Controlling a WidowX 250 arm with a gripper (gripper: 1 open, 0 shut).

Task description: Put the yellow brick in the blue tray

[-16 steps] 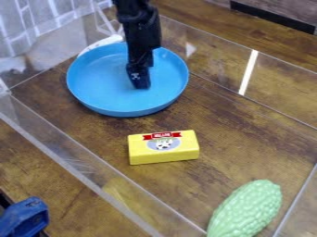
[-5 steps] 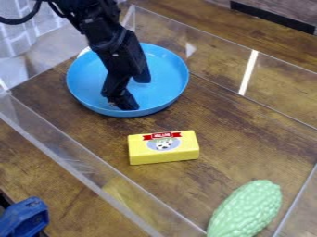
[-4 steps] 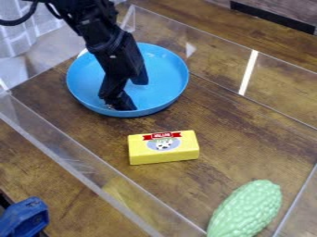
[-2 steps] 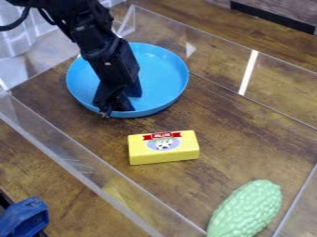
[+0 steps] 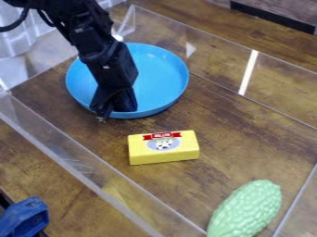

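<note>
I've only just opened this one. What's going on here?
A single black robot arm reaches over the blue tray, its jaws down by the near rim and holding nothing that can be seen. The job is to put the yellow brick in that tray, and this is not yet done: the brick lies on the wooden table, in front of the tray, with nothing gripping it. A bumpy green oval thing lies off to one side, untouched.
</note>
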